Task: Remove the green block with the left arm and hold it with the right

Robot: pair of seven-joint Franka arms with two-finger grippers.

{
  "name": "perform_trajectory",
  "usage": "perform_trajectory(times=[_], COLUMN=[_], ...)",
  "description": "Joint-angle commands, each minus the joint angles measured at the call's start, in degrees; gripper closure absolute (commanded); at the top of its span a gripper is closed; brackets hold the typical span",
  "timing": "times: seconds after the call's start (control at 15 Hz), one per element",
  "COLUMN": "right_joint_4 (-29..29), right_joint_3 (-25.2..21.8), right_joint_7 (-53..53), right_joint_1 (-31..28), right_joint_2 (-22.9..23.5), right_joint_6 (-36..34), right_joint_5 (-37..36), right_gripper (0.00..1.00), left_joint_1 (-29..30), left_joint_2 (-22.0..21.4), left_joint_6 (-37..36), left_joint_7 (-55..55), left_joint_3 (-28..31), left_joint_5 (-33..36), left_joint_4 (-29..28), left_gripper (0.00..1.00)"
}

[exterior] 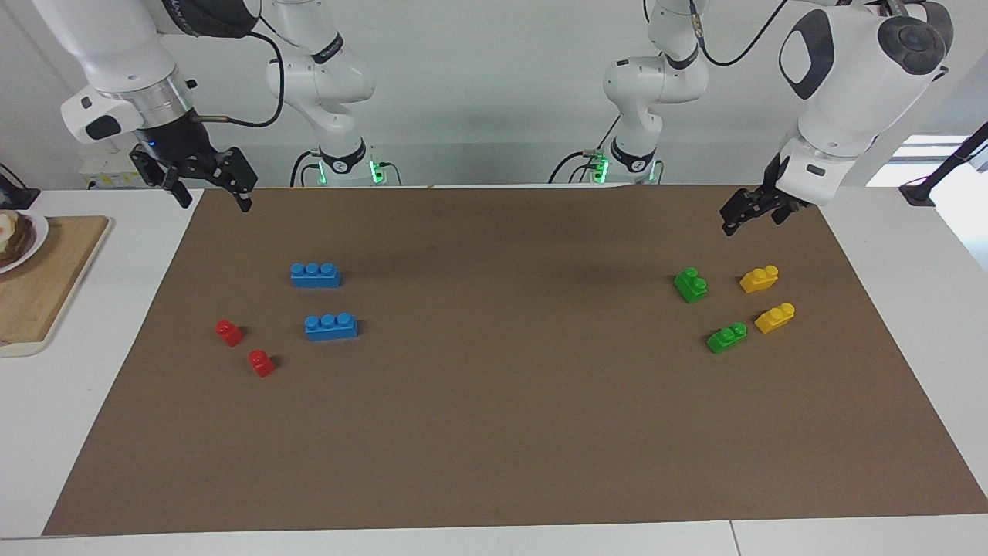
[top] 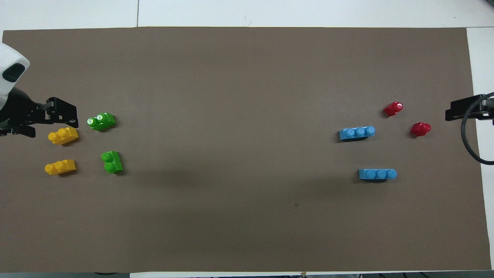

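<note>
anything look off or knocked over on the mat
Nothing stands out. The two green blocks, yellow blocks, blue bricks and red pieces all sit studs-up on the brown mat, none stacked or tipped. The left gripper and right gripper hang open and empty.
</note>
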Motion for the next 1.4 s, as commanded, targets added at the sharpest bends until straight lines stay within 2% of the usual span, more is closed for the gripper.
perform_trajectory(times=[0.0, 0.67, 0.93, 1.33], right_joint_4=[-0.78, -0.78, -0.78, -0.78], right_joint_3=[0.07, 0.15, 0.24, 0.24], right_joint_7=[-1.14, -2.81, -2.72, -2.72], right_joint_1=[0.09, 0.09, 0.09, 0.09], right_joint_2=[-1.04, -1.04, -1.13, -1.13], right_joint_6=[-1.07, -1.77, -1.87, -1.87], right_joint_5=[-1.45, -1.63, -1.63, -1.63], right_gripper=[0.03, 0.03, 0.0, 0.0], left_joint_1=[-1.45, -1.45, -1.36, -1.45], left_joint_2=[-1.24, -1.86, -1.95, -1.59], left_joint_6=[-0.99, -0.55, -0.99, -2.13], left_joint_7=[1.22, 0.86, 1.04, 1.13], left_joint_3=[1.41, 1.32, 1.32, 0.79], left_joint_5=[1.16, 1.16, 1.16, 0.81], left_joint_4=[-0.84, -1.02, -1.02, 1.36], left_gripper=[0.0, 0.0, 0.0, 0.0])
